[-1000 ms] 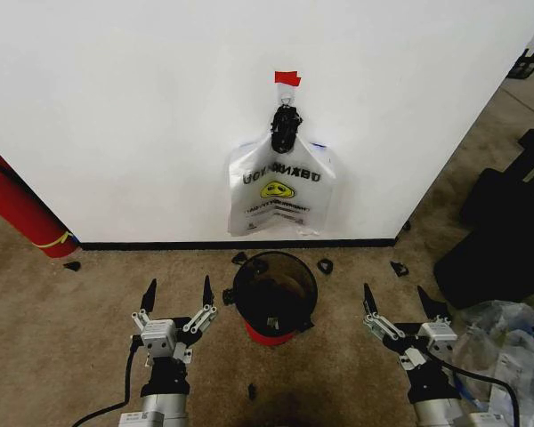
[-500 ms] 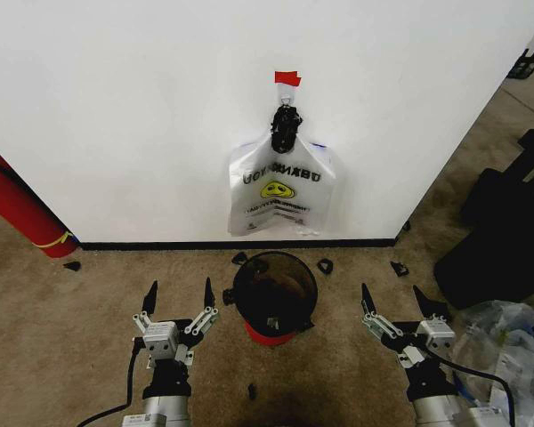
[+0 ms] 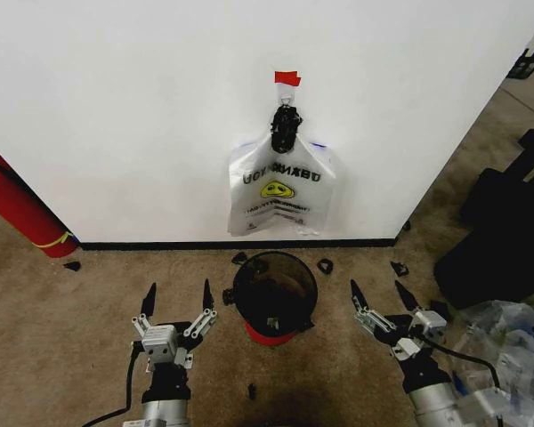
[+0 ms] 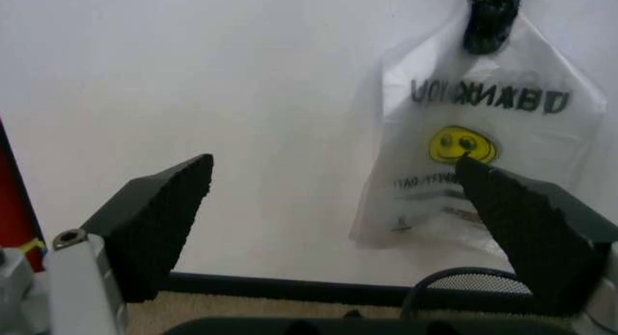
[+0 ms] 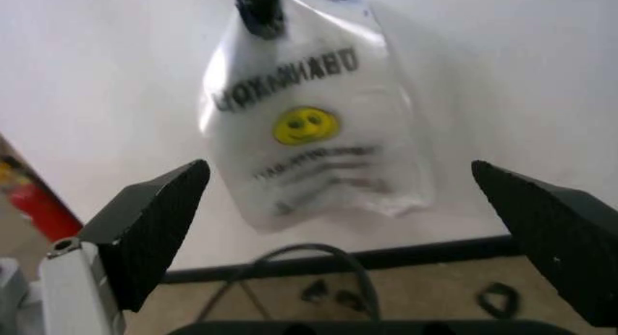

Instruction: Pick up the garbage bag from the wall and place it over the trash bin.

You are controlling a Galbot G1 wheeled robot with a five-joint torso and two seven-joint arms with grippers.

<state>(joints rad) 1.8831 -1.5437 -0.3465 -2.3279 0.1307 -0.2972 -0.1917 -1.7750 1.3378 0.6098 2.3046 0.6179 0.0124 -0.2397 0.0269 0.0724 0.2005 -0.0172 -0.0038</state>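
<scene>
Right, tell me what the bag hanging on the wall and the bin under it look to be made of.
The garbage bag looks like thin plastic film: whitish, slightly see-through, creased, with printed lettering and a yellow smiley. The trash bin seems black with a fine mesh wall, likely metal, judging by the perforated rim in the left wrist view; its red base looks like smooth plastic, though that stays uncertain.

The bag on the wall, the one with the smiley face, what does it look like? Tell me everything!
The garbage bag is thin, whitish plastic that looks a bit see-through and crinkly. It has a yellow smiley in the middle, dark lettering above that reads backwards, and smaller lines of print below. Its top is bunched into a dark knot hanging from a clear hook under a strip of red tape. It hangs flat against the white wall, above the black trash bin, with nothing gripping it.
</scene>
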